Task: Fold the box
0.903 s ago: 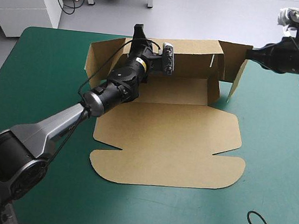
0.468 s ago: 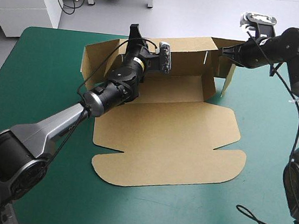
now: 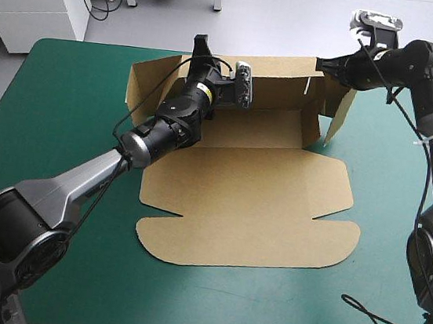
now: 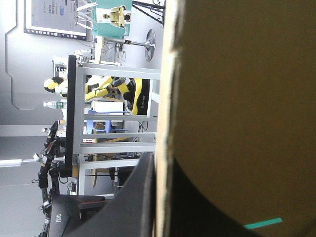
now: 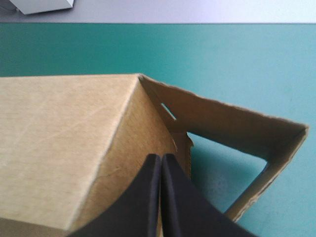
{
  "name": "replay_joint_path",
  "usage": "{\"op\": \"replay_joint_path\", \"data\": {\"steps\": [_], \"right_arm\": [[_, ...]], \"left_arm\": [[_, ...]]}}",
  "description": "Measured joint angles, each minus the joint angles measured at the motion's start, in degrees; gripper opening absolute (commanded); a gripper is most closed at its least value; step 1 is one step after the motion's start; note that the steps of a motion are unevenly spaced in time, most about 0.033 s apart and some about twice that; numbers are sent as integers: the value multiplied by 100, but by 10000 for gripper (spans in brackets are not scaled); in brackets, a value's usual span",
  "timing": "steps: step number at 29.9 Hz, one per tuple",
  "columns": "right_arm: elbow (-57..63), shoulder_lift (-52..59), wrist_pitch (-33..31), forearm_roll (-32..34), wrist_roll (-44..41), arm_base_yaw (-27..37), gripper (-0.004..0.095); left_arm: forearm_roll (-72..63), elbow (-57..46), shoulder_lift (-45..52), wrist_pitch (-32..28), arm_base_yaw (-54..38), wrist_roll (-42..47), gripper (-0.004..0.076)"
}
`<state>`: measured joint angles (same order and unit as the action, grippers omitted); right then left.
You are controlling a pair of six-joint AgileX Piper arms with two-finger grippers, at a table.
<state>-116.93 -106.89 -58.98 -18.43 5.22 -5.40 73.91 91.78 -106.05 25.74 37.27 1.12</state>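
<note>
The brown box [image 3: 250,206] lies on the teal-green cover [image 3: 64,112], at mid-table toward the far edge. Its lid is flat on the near side, and its far and right walls are raised. The left gripper [image 3: 201,48] comes in from the near left on an outstretched arm, its black fingers clamped over the far wall's top edge. The right gripper [image 3: 325,66] reaches in from the far right with its elbow bent, fingers pinched on the right wall's top far corner.

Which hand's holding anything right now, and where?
Both hold the box: left hand pinches the back wall's top edge, right hand the raised flap at its far right corner.
</note>
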Motion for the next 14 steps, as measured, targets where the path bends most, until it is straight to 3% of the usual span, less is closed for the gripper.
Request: {"op": "replay_joint_path", "data": {"steps": [9, 14], "right_arm": [[0, -477, -1032, 337, 10, -40, 3], [19, -477, -1238, 518, 57, -50, 1]], "left_arm": [[5, 0, 0, 0, 0, 0, -8], [-1, 0, 0, 103, 0, -5, -8]]}}
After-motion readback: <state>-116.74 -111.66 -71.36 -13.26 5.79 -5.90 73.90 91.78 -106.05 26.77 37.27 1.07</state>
